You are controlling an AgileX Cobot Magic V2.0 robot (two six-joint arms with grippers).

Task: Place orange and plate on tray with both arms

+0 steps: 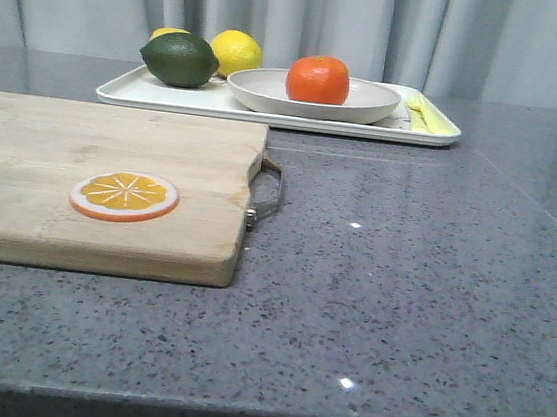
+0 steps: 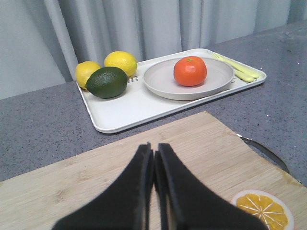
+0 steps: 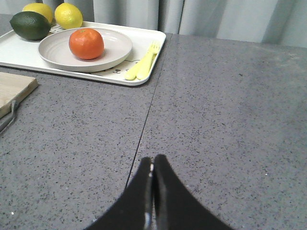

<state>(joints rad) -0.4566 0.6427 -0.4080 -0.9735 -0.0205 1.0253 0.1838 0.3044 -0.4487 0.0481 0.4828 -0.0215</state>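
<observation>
The orange (image 1: 318, 79) sits in the off-white plate (image 1: 371, 106), and the plate stands on the white tray (image 1: 170, 99) at the back of the table. The left wrist view shows the orange (image 2: 190, 71), the plate (image 2: 160, 82) and the tray (image 2: 124, 108) too, and the right wrist view shows the orange (image 3: 86, 43), the plate (image 3: 117, 48) and the tray (image 3: 19, 50). My left gripper (image 2: 154, 149) is shut and empty above the cutting board. My right gripper (image 3: 152, 160) is shut and empty over the bare grey table. Neither arm shows in the front view.
A dark green lime (image 1: 180, 58) and two yellow lemons (image 1: 237, 51) lie on the tray's left part. A pale yellow fork (image 1: 420, 114) lies at its right end. A wooden cutting board (image 1: 85, 136) with a metal handle carries an orange slice disc (image 1: 124, 196).
</observation>
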